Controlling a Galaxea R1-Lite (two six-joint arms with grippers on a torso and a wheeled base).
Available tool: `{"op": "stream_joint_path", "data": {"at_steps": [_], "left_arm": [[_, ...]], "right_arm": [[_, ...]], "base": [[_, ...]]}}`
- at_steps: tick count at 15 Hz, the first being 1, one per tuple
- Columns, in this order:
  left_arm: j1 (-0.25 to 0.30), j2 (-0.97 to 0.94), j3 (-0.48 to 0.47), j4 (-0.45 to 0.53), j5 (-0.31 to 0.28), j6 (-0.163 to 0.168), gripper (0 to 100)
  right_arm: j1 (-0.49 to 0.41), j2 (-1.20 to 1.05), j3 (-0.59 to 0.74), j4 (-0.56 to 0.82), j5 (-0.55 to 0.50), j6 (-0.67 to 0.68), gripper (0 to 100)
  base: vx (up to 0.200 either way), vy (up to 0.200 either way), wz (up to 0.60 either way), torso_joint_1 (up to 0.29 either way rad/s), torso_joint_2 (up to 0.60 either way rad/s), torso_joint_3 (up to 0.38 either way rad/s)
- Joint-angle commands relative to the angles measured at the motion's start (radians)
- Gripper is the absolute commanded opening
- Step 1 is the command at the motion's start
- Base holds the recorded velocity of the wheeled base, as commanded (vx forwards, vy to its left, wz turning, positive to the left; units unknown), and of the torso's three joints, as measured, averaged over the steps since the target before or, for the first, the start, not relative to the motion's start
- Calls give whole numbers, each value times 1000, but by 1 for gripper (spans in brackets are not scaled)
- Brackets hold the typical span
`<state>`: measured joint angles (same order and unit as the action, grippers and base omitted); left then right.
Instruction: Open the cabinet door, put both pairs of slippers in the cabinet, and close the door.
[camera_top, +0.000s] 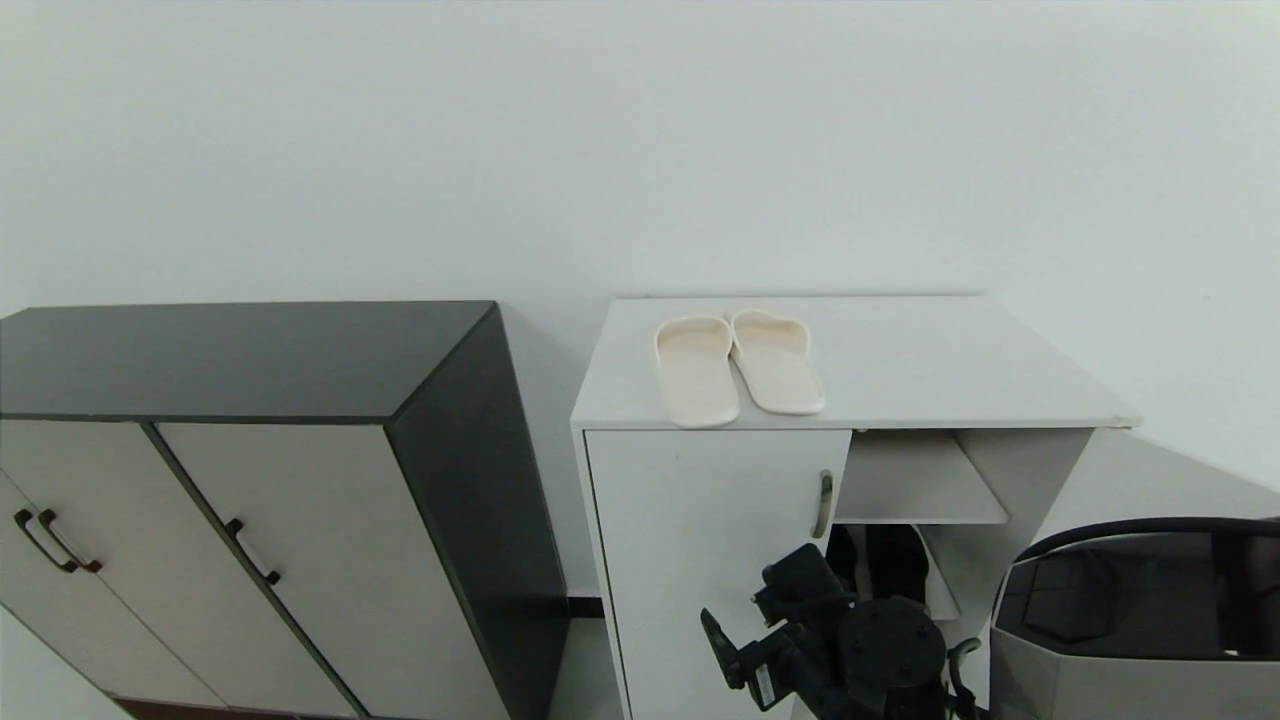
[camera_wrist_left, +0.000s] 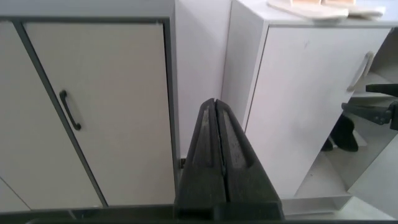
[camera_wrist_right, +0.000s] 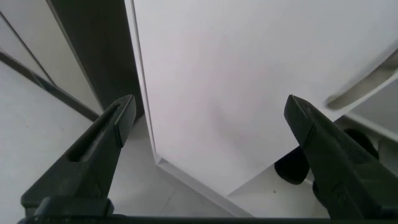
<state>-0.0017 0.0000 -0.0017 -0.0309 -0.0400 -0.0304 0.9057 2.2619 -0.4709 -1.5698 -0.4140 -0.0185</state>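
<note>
You have cream slippers (camera_top: 738, 366), plain all over, on a white cabinet (camera_top: 700, 530) whose door carries a silver-grey handle (camera_top: 823, 504). In its open white side you see black slippers (camera_top: 897, 562). The neighbouring cabinet (camera_top: 230, 355) is black on top and side, with off-white doors (camera_top: 320, 540) and dark handles (camera_top: 251, 552). Your left gripper (camera_wrist_left: 215, 109) and right gripper (camera_wrist_right: 208, 107) are both black. The wall (camera_top: 640, 150) is plain white.

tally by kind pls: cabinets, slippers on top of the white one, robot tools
cabinets: 2 (black-topped cabinet, white cabinet)
cream slippers: 2
tools: 2 (left tool shut, right tool open)
total: 6
</note>
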Motion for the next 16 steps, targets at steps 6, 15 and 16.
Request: {"op": "stream_joint_path", "data": {"at_steps": [6, 15, 16], "left_arm": [[0, 0, 0, 0, 0, 1, 0], [0, 0, 0, 0, -1, 4, 0], [0, 0, 0, 0, -1, 4, 0]], "right_arm": [[-7, 22, -15, -1, -14, -12, 100], [-7, -317, -334, 605, -101, 2, 100], [-7, -351, -407, 725, -104, 31, 100]], "base": [[0, 0, 0, 226, -511, -289], [0, 0, 0, 12, -27, -17], [0, 0, 0, 0, 0, 0]]}}
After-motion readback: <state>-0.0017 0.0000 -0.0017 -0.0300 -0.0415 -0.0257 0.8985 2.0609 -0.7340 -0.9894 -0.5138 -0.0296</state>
